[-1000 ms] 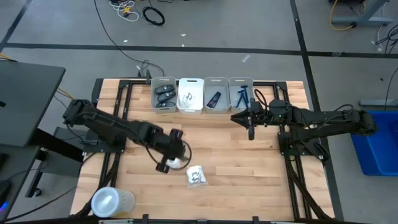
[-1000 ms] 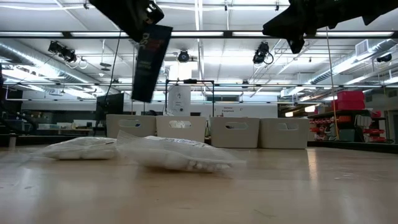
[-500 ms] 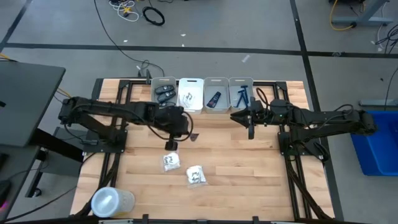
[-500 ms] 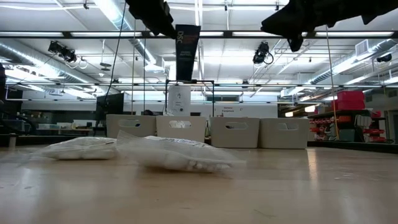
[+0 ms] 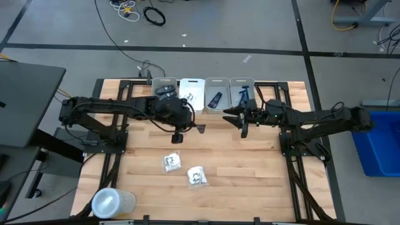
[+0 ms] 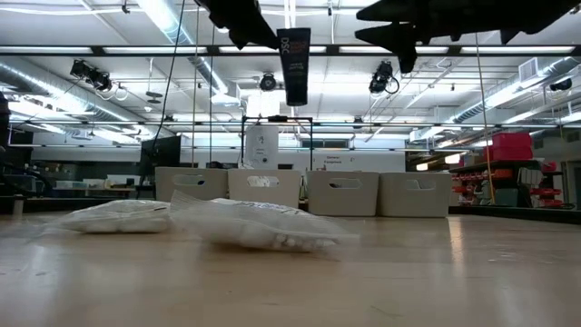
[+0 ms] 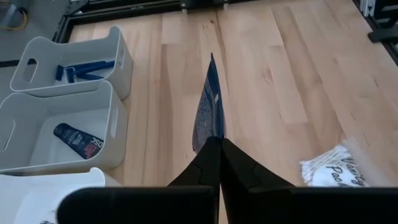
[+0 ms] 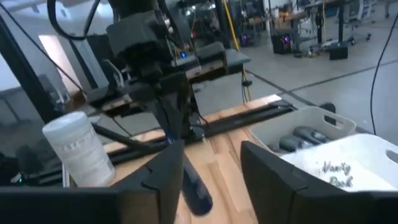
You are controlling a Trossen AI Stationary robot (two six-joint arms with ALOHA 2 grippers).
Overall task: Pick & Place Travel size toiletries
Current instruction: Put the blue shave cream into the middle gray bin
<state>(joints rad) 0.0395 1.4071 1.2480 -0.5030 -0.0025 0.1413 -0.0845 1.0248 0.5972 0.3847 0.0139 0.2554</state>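
My left gripper (image 5: 194,127) hangs over the table's middle, just near of the bins, shut on a dark blue tube (image 6: 293,65) with print. A second dark tube (image 7: 78,140) lies in the third bin. Blue razors (image 7: 84,70) fill the rightmost bin (image 5: 242,94). Dark oval cases (image 5: 164,95) sit in the leftmost bin. Two white crinkly packets (image 5: 171,162) (image 5: 197,176) lie flat on the wood nearer me. My right gripper (image 5: 229,112) is open and raised, in front of the right bins, pointing toward the left arm. My left gripper pinches the tube's upper end (image 7: 212,127) between its two fingers (image 7: 239,168), which slant down on it from above. The tube is lifted clear and hangs upright below them (image 6: 293,91), edge-on in the left wrist view.
Four grey and white bins (image 5: 203,95) stand in a row at the table's far edge. A clear lidded cup (image 5: 112,203) stands at the near left corner. Bare wood (image 5: 250,169) lies on the near right. A black frame edges the table.
My left gripper has risen from beside the packets and travelled toward the far edge and to the right, carrying the tube. The tube has swung from tilted to hanging straight down. My right gripper has shifted a little toward the table's left.
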